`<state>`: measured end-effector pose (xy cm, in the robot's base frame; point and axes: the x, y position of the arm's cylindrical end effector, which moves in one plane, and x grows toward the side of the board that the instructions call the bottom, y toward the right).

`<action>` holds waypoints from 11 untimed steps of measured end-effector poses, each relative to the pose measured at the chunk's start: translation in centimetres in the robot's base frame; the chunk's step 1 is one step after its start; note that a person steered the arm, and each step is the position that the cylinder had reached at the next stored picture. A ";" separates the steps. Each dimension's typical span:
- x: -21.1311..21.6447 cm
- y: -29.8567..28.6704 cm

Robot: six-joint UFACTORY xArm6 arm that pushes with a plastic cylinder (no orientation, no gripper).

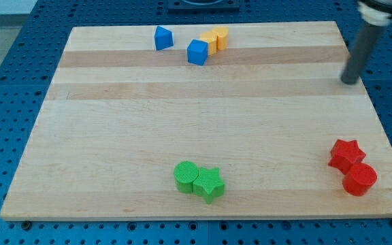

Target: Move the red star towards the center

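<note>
1. Below my tip (349, 82) in the camera view, toward the view's bottom and well apart from it, the red star (346, 154) lies near the surface's (182, 129) corner at the view's bottom right. My tip sits at the view's right edge of the surface, touching no block.

2. There is no pincer on this arm, so nothing can open, close or hold anything; the rod ends in a bare tip that only pushes, and it has no block against it now.

3. Just past the star as seen from my tip, a red cylinder (359, 180) touches the star's lower right side. My judgement: a push that starts from that corner would drag the cylinder along, so I would rather come in between the star and the surface's right edge, above the cylinder.

4. To do the step well, I would travel down the view's right side, settle just beside the star's right-hand points, then push toward the view's left and slightly upward. A star tends to turn when struck on one arm, so the contact should aim through its middle.

5. Far to the view's left of my tip, the green cylinder (186, 176) and green star (209, 184) touch each other near the bottom edge; a line aimed at the centre passes above them.

6. The blue blocks (162, 37) (197, 52) and the yellow block (215, 40) by the top edge are well clear of that path.
</note>
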<state>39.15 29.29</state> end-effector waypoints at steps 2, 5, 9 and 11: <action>8.4 5.3; 18.8 1.6; 13.7 -11.1; 9.5 -14.7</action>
